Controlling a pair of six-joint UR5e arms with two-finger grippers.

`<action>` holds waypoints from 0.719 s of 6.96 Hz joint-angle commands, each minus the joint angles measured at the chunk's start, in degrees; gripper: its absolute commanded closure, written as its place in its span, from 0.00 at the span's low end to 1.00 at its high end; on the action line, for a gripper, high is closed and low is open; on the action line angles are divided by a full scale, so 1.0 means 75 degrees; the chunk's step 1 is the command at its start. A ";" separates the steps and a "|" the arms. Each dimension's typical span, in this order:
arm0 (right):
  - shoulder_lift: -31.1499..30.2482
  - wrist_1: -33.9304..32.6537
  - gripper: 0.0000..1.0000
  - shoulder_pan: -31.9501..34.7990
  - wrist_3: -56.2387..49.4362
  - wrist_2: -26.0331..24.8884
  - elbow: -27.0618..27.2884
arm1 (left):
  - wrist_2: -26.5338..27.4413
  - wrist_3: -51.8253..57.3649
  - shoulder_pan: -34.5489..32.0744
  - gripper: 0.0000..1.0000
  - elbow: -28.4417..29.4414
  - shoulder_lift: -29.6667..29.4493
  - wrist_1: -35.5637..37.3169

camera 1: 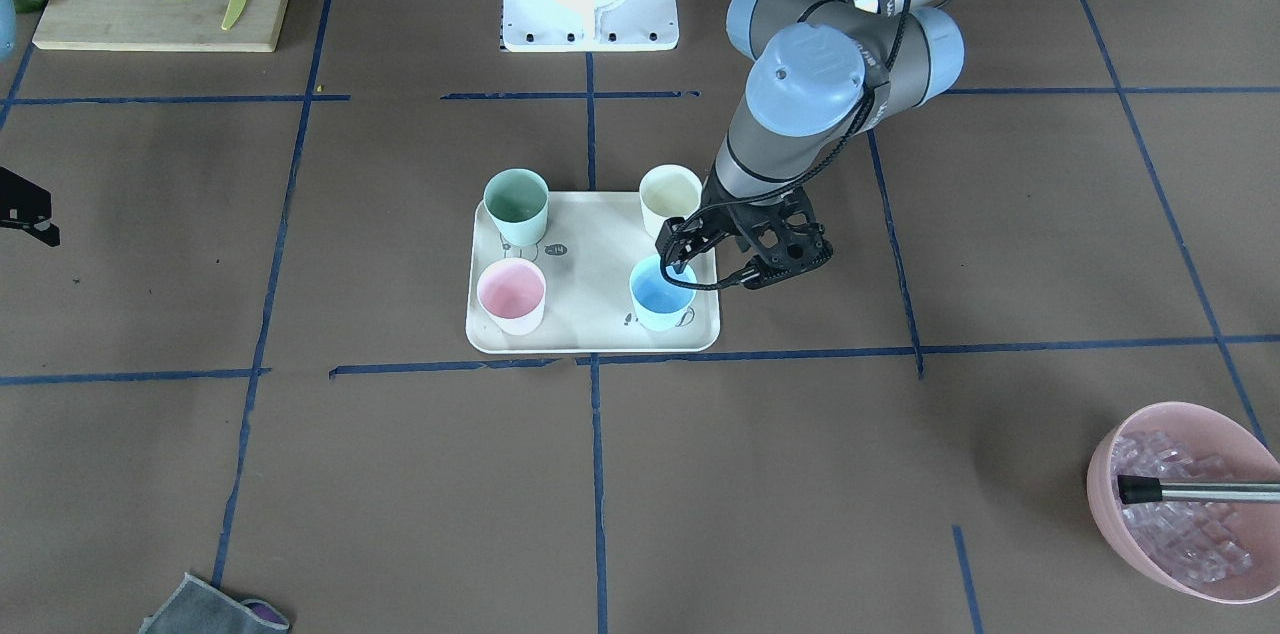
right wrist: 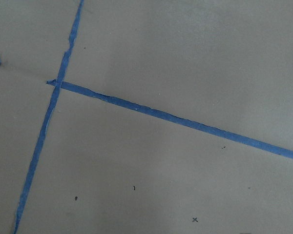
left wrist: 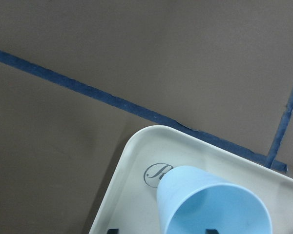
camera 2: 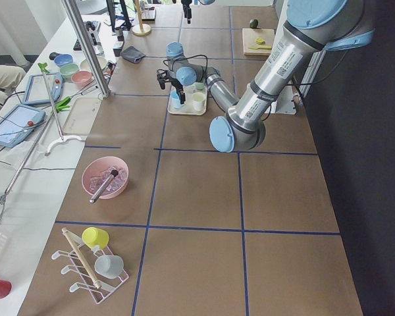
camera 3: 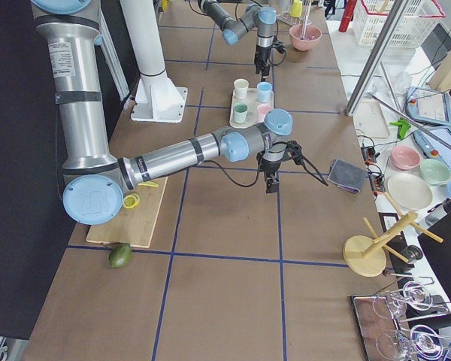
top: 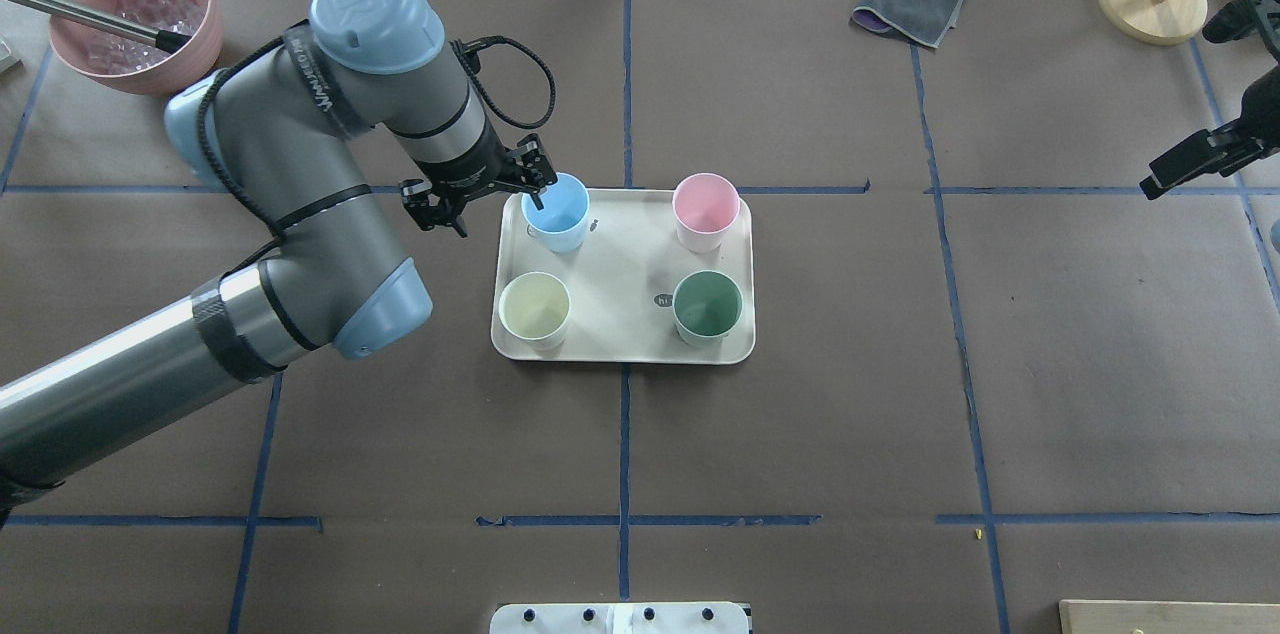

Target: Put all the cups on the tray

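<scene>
Tabletop [top: 800, 414]: left claw [top: 497, 212], pointing down, straddles blue cup [top: 560, 222] rim.

All four cups are on the tray [top: 620, 264], one per corner, upright with the open end up, and they look empty. The tray's a flat cream rectangle with rounded corners and a low raised rim, lying mid-table. Looking from the robot's side, the blue cup [top: 557, 211] is in the far left corner and the pink cup [top: 706, 209] in the far right. The cream cup [top: 535, 307] is near left and the green cup [top: 707, 306] near right. They're plain matte tapered tumblers with no handles, and none touch each other. There's a curly script print on the tray just beside the blue one and a small round mark next to the green one.
</scene>
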 commanded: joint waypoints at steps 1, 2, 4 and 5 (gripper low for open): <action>-0.0093 0.0009 0.00 0.0000 -0.0085 0.0007 0.0037 | -0.0105 0.2268 -0.0706 0.01 -0.1871 0.1535 0.1076; -0.0140 0.0021 0.00 0.0012 -0.0132 0.0007 0.0025 | -0.0187 0.4055 -0.1302 0.01 -0.2447 0.2680 0.1077; -0.0152 0.0021 0.00 0.0012 -0.0132 0.0007 0.0025 | -0.0853 0.7863 -0.2976 0.01 -0.2513 0.4185 0.1077; -0.0152 0.0021 0.00 0.0012 -0.0144 0.0007 0.0025 | -0.0902 0.9158 -0.3796 0.01 -0.2361 0.4563 0.1101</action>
